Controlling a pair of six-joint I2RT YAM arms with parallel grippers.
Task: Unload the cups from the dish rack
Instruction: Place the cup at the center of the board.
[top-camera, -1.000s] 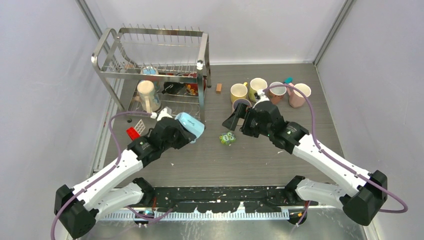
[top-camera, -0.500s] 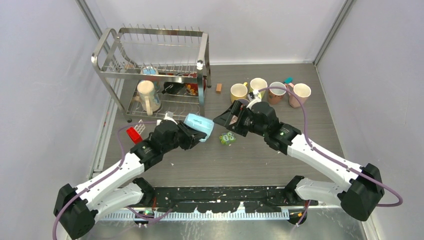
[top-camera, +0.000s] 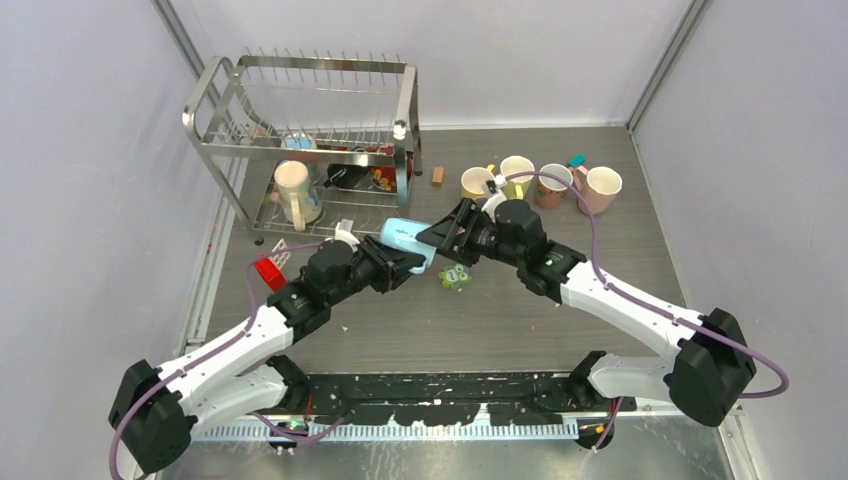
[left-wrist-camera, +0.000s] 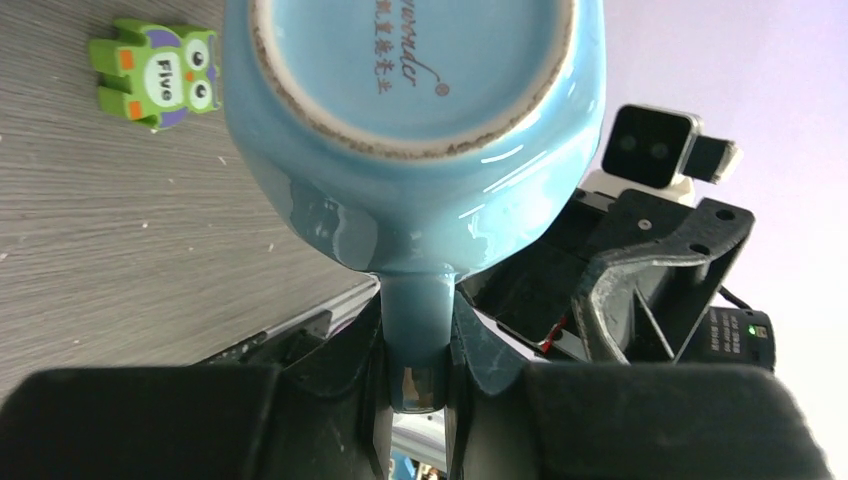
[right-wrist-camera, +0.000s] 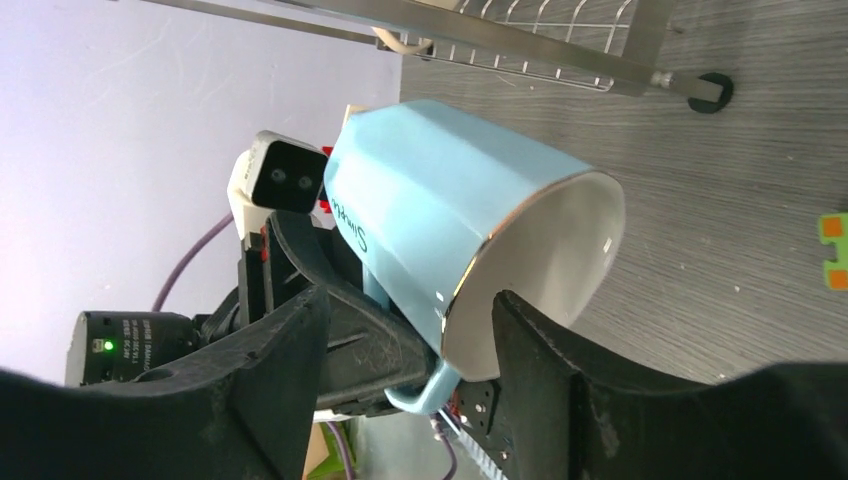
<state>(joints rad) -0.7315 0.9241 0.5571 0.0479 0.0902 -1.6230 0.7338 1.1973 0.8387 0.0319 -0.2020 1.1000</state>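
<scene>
A light blue cup (top-camera: 403, 234) hangs tilted above the table between the two arms. My left gripper (top-camera: 392, 264) is shut on its handle (left-wrist-camera: 415, 318), and the cup's base (left-wrist-camera: 415, 60) faces the left wrist camera. My right gripper (top-camera: 441, 231) is open and straddles the cup's rim (right-wrist-camera: 520, 260), one finger (right-wrist-camera: 540, 380) at the white mouth, the other (right-wrist-camera: 270, 380) outside and apart from the wall. The dish rack (top-camera: 305, 153) stands at the back left with a cream cup (top-camera: 292, 190) and another cup (top-camera: 298, 142) in it. Several cups (top-camera: 517, 170) stand at the back right.
A green owl block (top-camera: 457, 275) lies on the table just under the right gripper. A red block (top-camera: 266, 270) sits left of the left arm. A small brown block (top-camera: 437, 176) lies beside the rack's right post. The rack's foot (right-wrist-camera: 708, 88) shows in the right wrist view.
My left arm has carried the blue cup rightward and tipped it. My right gripper has moved left to meet it and its jaws have narrowed around the rim.
</scene>
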